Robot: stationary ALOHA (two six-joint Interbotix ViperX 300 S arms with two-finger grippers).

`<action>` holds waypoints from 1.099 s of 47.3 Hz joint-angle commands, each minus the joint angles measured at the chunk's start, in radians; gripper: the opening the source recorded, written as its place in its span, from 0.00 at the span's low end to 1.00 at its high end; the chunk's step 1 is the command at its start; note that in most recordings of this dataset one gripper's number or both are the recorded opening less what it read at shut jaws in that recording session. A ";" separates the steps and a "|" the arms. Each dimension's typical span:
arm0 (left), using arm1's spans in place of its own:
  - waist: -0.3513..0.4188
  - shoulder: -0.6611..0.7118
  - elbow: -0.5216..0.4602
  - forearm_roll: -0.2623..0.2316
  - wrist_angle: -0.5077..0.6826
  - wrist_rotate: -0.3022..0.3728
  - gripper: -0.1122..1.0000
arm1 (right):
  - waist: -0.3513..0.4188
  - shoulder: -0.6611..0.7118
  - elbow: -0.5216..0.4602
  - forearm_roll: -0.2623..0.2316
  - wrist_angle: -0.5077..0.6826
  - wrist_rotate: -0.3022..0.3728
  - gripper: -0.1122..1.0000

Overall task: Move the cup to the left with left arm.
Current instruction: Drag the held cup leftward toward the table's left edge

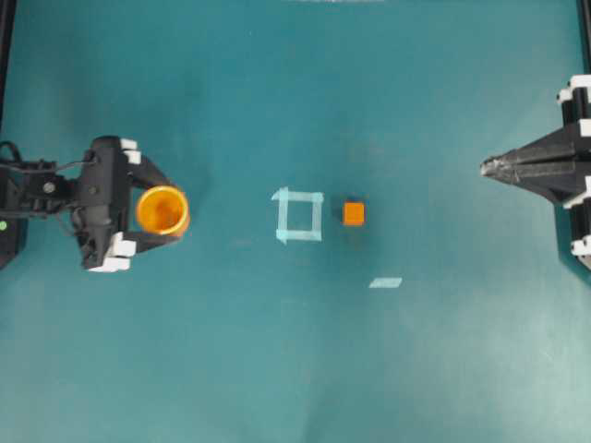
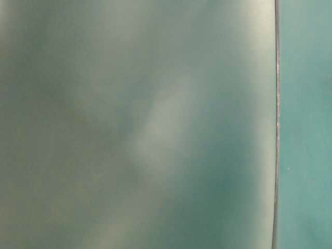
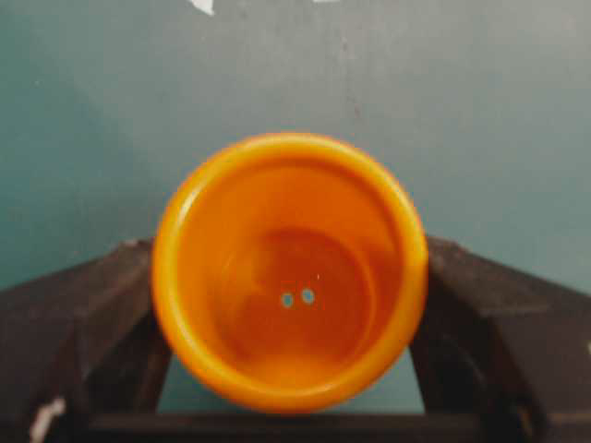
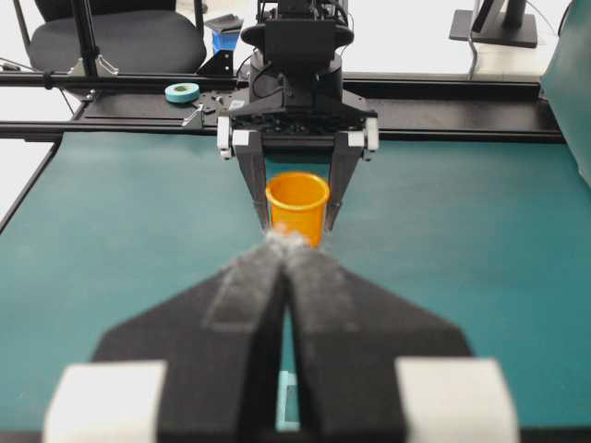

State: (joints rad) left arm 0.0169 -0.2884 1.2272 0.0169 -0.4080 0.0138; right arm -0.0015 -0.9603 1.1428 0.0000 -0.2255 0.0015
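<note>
Cup (image 1: pixel 162 210) stood upright at the table's (image 1: pixel 277 369) left side, gripped between the fingers of the left gripper (image 1: pixel 159 210), which pressed against its sides. Well to its right lay a taped square (image 1: pixel 298 215) with a small orange cube (image 1: pixel 354 213) just beyond. Right gripper (image 1: pixel 487 167) rested at the far right, its fingers pressed together, holding nothing

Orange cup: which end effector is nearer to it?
Left. The left end effector has its fingers on either side of the cup; the right end effector sits far across the table.
</note>
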 commanded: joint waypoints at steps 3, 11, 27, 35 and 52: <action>-0.003 -0.083 0.031 0.002 0.026 0.000 0.73 | -0.002 0.006 -0.034 0.000 -0.005 0.002 0.10; -0.003 -0.195 0.089 0.002 0.077 0.000 0.73 | 0.000 0.006 -0.035 0.000 -0.005 0.000 0.10; -0.003 -0.483 0.152 0.002 0.316 -0.002 0.73 | 0.000 0.006 -0.037 0.000 -0.005 0.002 0.10; -0.005 -0.607 0.156 0.002 0.397 -0.002 0.73 | -0.002 0.008 -0.037 0.000 -0.005 0.000 0.10; -0.005 -0.591 0.163 -0.003 0.407 -0.011 0.73 | -0.002 0.012 -0.037 0.000 -0.005 0.000 0.10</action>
State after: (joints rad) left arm 0.0153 -0.9035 1.3975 0.0169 0.0077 0.0046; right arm -0.0015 -0.9541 1.1397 0.0000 -0.2255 0.0015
